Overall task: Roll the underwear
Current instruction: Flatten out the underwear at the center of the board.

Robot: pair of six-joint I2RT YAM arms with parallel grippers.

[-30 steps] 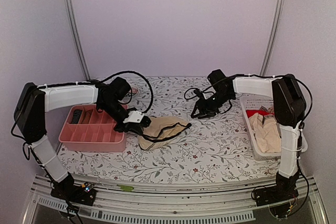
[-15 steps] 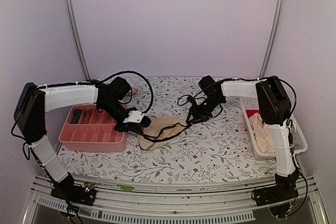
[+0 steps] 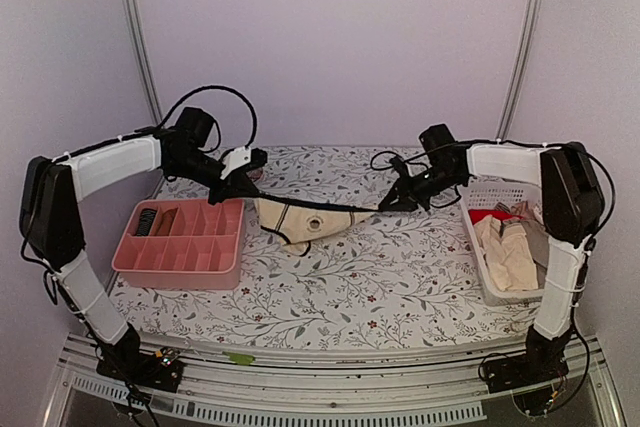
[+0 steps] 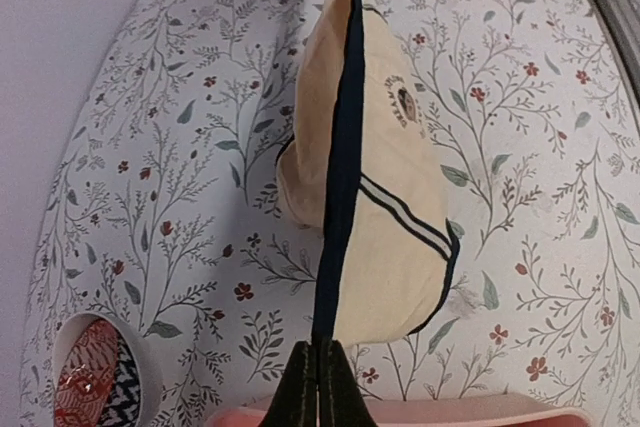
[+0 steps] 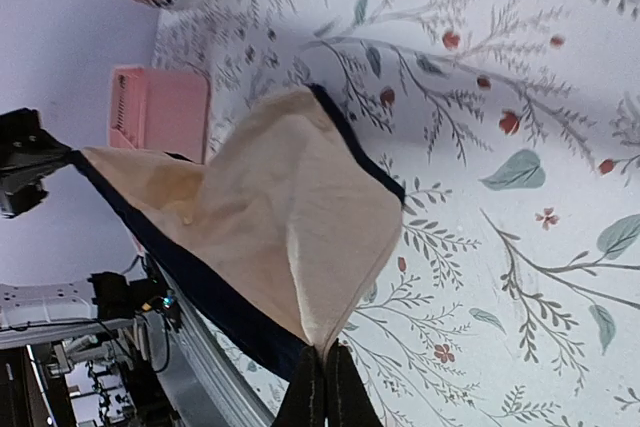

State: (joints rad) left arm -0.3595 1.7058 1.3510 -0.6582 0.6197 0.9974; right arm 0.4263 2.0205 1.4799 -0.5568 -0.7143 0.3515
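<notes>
The cream underwear (image 3: 312,219), black-trimmed, hangs stretched above the middle of the table (image 3: 390,277), held at both ends. The wrist views best show the grips: the left gripper (image 4: 318,392) pinches the black waistband and the right gripper (image 5: 325,392) the opposite corner, jaws pressed together. From above, those pinches blur into black. A pink tray (image 3: 175,272) sits at nine o'clock, a white basket (image 3: 479,265) at three.

I see cream underwear (image 3: 305,219) with black trim stretched by its waistband between the left gripper (image 4: 318,387) and right gripper (image 5: 325,387), both pinched shut on it; more beige pairs (image 3: 510,252) lie in the basket (image 3: 470,232).
</notes>
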